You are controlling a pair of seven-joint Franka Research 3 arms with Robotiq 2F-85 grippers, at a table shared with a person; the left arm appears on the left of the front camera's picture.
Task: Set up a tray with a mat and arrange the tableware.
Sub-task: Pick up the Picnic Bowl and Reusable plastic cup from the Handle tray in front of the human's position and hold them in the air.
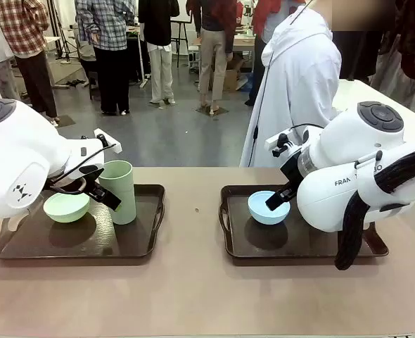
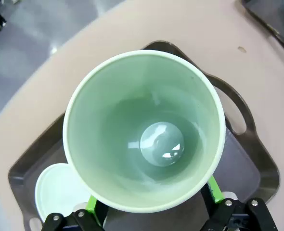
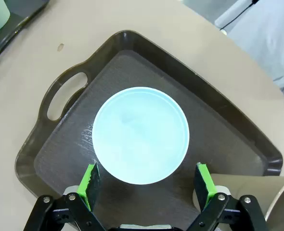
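Both arms come in low from the sides, left pincer [image 2: 151, 196] and right pincer [image 3: 147, 175] angled downward, jaws spread wide.

The one surface [image 1: 193, 296] carries two dark trays: a left tray [image 1: 151, 191] and a right tray [image 1: 226, 211]. There are two bowls, a pale green bowl [image 1: 67, 206] and a light blue bowl [image 1: 267, 208]. There are two tumblers, a pale green tumbler [image 1: 119, 191] and a tan tumbler [image 3: 260, 192]. Two white arms reach in, the left arm [image 1: 17, 169] and the right arm [image 1: 348, 176]. One person [image 1: 292, 84] in white is at the far side.
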